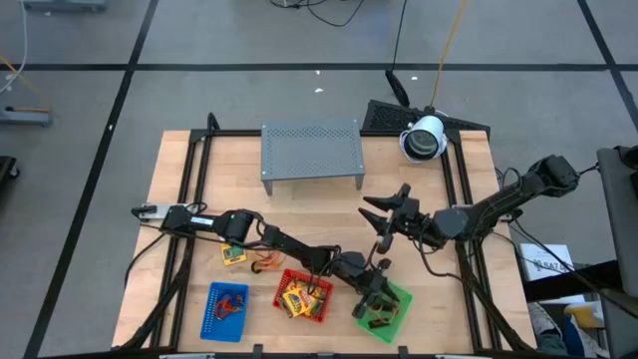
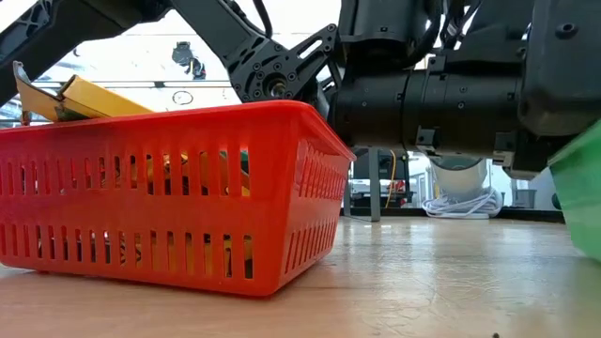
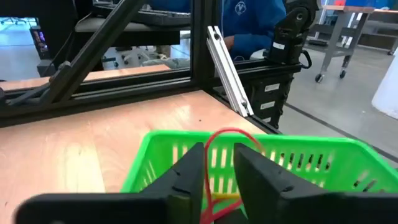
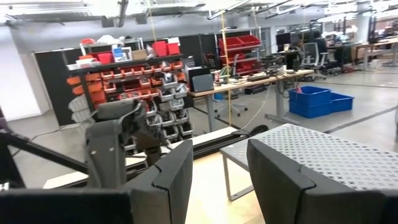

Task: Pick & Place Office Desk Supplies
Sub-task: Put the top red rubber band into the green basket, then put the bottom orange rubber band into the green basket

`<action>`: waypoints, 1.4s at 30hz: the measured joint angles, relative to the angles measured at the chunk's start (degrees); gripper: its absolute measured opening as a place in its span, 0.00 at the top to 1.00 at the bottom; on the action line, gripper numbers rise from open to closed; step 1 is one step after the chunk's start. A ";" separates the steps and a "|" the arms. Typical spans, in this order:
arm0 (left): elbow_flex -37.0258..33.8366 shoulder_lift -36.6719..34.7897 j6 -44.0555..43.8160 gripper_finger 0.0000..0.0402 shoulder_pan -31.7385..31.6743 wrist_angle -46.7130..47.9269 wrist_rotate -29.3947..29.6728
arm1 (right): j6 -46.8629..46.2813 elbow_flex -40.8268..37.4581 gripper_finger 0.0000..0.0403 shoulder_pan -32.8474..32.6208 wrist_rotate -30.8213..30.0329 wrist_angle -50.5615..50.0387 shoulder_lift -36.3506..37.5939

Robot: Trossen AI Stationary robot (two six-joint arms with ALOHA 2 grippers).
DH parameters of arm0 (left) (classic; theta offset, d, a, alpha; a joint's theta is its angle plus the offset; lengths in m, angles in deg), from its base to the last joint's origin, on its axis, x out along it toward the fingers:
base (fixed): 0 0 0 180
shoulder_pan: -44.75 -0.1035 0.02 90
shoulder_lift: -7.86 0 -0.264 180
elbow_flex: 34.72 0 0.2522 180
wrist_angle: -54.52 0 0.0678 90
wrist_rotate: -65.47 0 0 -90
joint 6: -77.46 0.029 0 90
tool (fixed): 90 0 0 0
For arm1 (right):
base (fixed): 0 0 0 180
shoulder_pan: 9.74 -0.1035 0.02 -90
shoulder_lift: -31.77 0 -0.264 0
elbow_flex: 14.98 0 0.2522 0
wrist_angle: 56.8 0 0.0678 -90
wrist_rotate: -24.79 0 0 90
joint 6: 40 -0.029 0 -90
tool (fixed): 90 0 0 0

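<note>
Left tool [image 3: 219, 177] hides red band's [image 3: 219, 140] bottom

A pale wooden surface [image 1: 419, 284] carries a grey perforated rack [image 1: 310, 152] at the back; along the front stand a blue tray [image 1: 225, 310], a red tray [image 1: 303, 296] and a green tray [image 1: 384, 310], with a yellow packet [image 1: 234, 255] and orange rubber bands [image 1: 267, 263] lying loose

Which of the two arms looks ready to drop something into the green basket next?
The left. Its left gripper hangs over the green tray with a red rubber band loose between its fingers. The right gripper is open, empty and off by the grey rack.
</note>
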 joint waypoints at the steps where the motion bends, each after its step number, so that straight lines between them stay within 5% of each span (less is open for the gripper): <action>1: -0.01 -0.37 0.02 0.73 0.00 0.67 0.01 | 0.00 0.00 0.65 -0.36 0.00 0.00 0.00; 15: 0.10 -12.47 8.22 0.52 -0.07 25.19 2.97 | 0.11 0.00 0.65 -4.15 -0.14 -0.41 0.00; 42: -0.07 -16.20 11.97 0.51 -0.20 39.00 9.00 | -1.45 0.00 0.65 -4.13 -0.02 -1.64 0.00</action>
